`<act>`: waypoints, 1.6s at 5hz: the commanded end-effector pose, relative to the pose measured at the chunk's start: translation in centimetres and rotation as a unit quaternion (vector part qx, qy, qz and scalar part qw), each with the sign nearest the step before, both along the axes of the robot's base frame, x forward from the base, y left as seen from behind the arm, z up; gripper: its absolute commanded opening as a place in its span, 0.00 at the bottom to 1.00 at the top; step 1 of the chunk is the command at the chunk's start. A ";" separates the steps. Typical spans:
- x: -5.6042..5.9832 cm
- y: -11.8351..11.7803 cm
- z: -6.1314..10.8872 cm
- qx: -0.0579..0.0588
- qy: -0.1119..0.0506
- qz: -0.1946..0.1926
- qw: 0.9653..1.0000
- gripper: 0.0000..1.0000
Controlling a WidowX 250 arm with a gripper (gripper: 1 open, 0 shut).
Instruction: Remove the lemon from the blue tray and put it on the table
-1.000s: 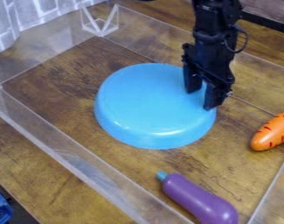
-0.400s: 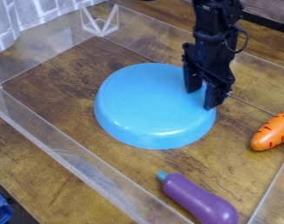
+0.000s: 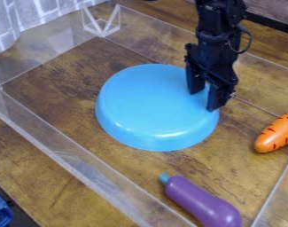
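Note:
The blue tray (image 3: 146,111) lies in the middle of the table (image 3: 63,97), and its visible surface is bare. My black gripper (image 3: 206,96) reaches straight down onto the tray's right side, with its fingertips at or just above the dish. No lemon shows anywhere; it may be hidden behind the fingers. The dark fingers are apart at the tips, but I cannot make out whether they are holding anything.
An orange toy carrot (image 3: 276,133) lies on the table to the right of the tray. A purple toy eggplant (image 3: 203,203) lies at the front right. Clear acrylic walls (image 3: 45,133) edge the table on the left and front.

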State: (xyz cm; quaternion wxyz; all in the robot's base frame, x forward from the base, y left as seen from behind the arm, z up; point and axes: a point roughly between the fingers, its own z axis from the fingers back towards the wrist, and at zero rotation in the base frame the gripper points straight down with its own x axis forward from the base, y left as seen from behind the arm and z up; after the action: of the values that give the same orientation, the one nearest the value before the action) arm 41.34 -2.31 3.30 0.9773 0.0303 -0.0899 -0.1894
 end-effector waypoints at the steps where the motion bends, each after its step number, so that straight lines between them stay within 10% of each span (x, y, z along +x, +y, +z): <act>1: -2.0 2.7 -4.1 0.022 0.062 0.019 0.998 0.00; 8: -2.7 3.2 -3.7 0.033 0.071 0.019 0.997 0.00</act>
State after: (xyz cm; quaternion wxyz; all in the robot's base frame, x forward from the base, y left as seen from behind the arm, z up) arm 40.97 -2.03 3.22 0.9771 0.0392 -0.0767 -0.1944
